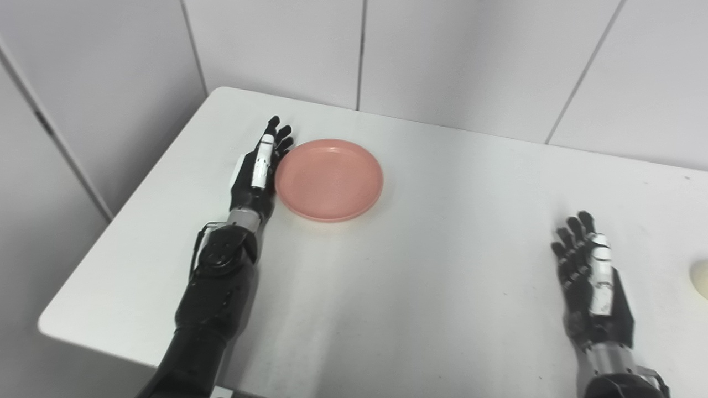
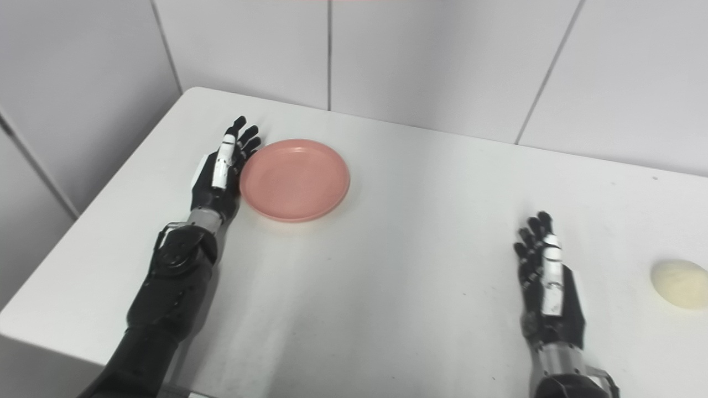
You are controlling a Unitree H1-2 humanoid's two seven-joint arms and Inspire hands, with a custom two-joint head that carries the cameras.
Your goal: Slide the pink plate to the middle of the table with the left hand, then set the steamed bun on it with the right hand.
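Observation:
A round pink plate (image 1: 329, 179) lies on the white table (image 1: 442, 265), left of its middle and toward the back. My left hand (image 1: 259, 168) stands open on edge against the plate's left rim, fingers stretched toward the wall. A pale steamed bun (image 2: 679, 283) rests near the table's right side, cut off at the edge of the left eye view. My right hand (image 2: 545, 287) lies open to the left of the bun, a gap apart from it, holding nothing.
White wall panels (image 1: 442, 55) rise right behind the table's back edge. The table's left edge runs about a plate's width away from my left forearm (image 1: 218, 287). A broad bare stretch of tabletop lies between the plate and my right hand.

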